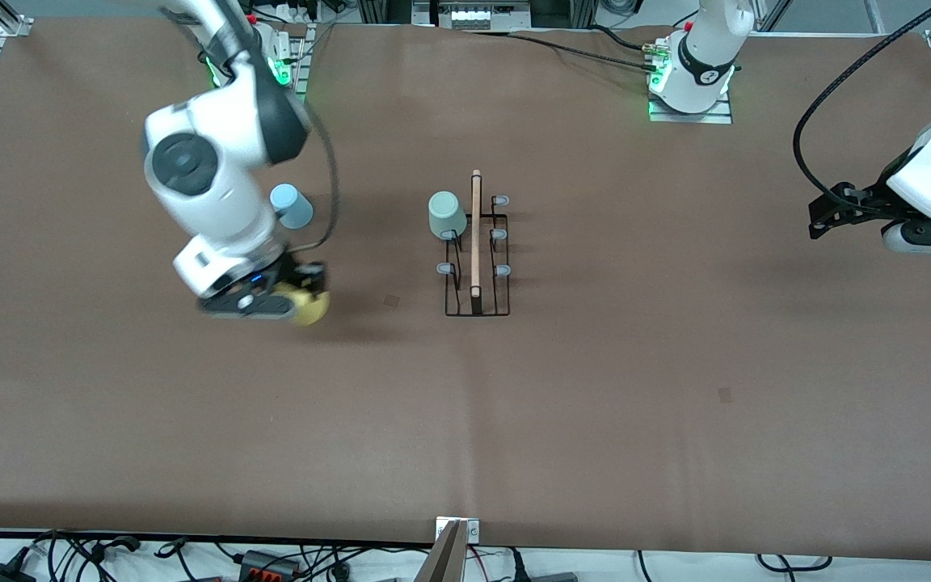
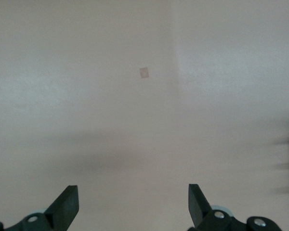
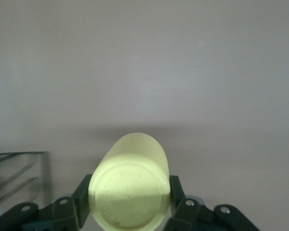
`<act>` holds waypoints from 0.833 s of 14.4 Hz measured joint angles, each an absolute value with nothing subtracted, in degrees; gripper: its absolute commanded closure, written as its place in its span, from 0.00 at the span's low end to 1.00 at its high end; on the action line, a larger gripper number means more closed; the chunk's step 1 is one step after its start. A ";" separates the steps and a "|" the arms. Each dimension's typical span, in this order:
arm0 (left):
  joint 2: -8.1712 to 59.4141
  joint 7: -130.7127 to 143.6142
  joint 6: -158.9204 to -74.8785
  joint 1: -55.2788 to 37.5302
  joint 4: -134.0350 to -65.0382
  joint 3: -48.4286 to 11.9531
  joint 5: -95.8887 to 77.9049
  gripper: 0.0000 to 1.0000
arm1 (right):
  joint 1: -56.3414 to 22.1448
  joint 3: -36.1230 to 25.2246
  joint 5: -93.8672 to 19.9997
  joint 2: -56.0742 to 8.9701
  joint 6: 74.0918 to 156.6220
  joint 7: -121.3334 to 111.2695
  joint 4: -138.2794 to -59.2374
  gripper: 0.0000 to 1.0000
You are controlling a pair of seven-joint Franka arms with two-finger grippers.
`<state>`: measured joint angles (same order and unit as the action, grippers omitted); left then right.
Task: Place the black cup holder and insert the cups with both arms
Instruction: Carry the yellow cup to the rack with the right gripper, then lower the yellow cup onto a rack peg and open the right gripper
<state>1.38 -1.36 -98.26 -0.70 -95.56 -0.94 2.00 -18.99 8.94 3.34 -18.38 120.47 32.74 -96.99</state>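
The black cup holder (image 1: 478, 267) stands mid-table, its wooden handle running toward the front camera. A mint green cup (image 1: 447, 215) sits upside down on the peg farthest from the camera, on the side toward the right arm's end. The light blue cup (image 1: 293, 207) stands on the table, partly hidden by the right arm. My right gripper (image 1: 302, 299) (image 3: 130, 195) is shut on the yellow cup (image 1: 313, 310) (image 3: 129, 192), whose base faces the wrist camera. Over the left arm's end of the table, my left gripper (image 1: 823, 220) (image 2: 133, 195) waits open, holding nothing.
The holder's wires (image 3: 19, 173) show at the edge of the right wrist view. Small square patches (image 1: 391, 300) (image 1: 725, 394) mark the brown table cover. Cables and a metal post (image 1: 453, 550) lie along the table edge nearest the camera.
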 measured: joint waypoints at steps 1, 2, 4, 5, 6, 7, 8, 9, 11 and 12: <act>1.38 -1.36 -98.26 -0.71 -95.56 -0.94 2.00 0.00 | -21.29 9.32 2.74 -18.53 120.85 36.77 -96.34 1.00; 1.38 -1.36 -98.26 -0.71 -95.56 -0.94 2.00 0.00 | -23.66 9.54 2.73 -18.80 122.32 40.92 -96.01 1.00; 1.38 -1.36 -98.26 -0.71 -95.56 -0.94 2.00 0.00 | -27.97 9.64 3.52 -20.02 127.41 47.79 -95.95 1.00; 1.38 -1.36 -98.25 -0.71 -95.56 -0.94 2.00 0.00 | -29.54 9.65 4.19 -21.01 128.99 50.57 -95.94 1.00; 1.38 -1.36 -98.23 -0.71 -95.56 -0.94 2.00 0.00 | -30.75 9.65 4.79 -22.12 129.85 52.62 -95.89 1.00; 1.38 -1.36 -98.22 -0.71 -95.56 -0.94 2.00 0.00 | -31.63 9.64 5.32 -23.19 130.37 53.88 -95.79 1.00; 1.38 -1.36 -98.11 -0.71 -95.56 -0.95 2.00 0.00 | -32.31 9.63 5.87 -24.28 130.71 54.41 -95.57 1.00; 1.38 -1.36 -97.84 -0.71 -95.56 -0.94 2.00 0.00 | -32.75 9.62 6.17 -25.20 131.12 54.60 -95.33 1.00; 1.38 -1.36 -97.56 -0.71 -95.56 -0.94 2.00 0.00 | -33.26 9.61 6.32 -26.52 132.56 54.66 -95.03 0.89; 1.38 -1.36 -97.55 -0.70 -95.56 -0.94 2.00 0.00 | -33.51 9.60 6.32 -27.01 133.12 54.76 -95.00 0.29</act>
